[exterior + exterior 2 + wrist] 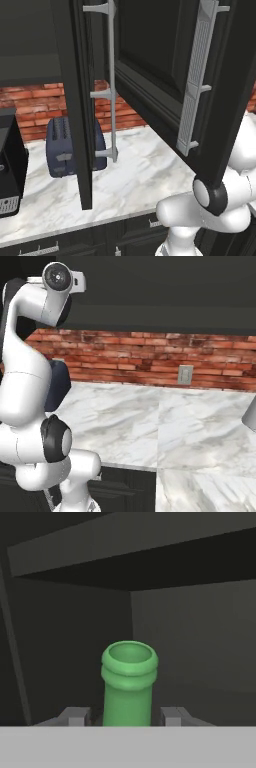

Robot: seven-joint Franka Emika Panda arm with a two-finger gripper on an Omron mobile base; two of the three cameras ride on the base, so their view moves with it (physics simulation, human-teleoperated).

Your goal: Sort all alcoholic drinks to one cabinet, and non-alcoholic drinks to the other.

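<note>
In the hand view, the green bottle (129, 684) stands between the two fingers (75, 716), its open ringed mouth pointing toward the camera and its neck within the gap between the two grey tips. The gripper (128, 717) is open around that neck, one tip at about 8 o'clock of the bottle and the other at about 4 o'clock, both clear of its sides. Behind the bottle lies the dark inside of a cabinet (70, 637): a back wall, a side wall meeting it in a corner at about 12 o'clock of the bottle's mouth, and a flat shelf or ceiling panel (130, 542) running across the upper part of the view. Whether the bottle's base rests on anything cannot be told, as its lower part is hidden.

In the left base view, two black cabinet doors stand open. The nearer door (75, 100) is seen edge-on with a long pale handle (111, 80) beside it, and the second door (200, 75) hangs at 2 o'clock with a ribbed grey handle (196, 85). Below them lies the marble counter (135, 175), with a dark blue toaster (62, 145) at about 9 o'clock, partly behind the nearer door, against a red brick wall (35, 105). A black appliance (10, 165) sits at the left edge.

In the right base view, the white arm (30, 391) rises at 9 o'clock, and a wall socket (185, 374) is set in the brick.
</note>
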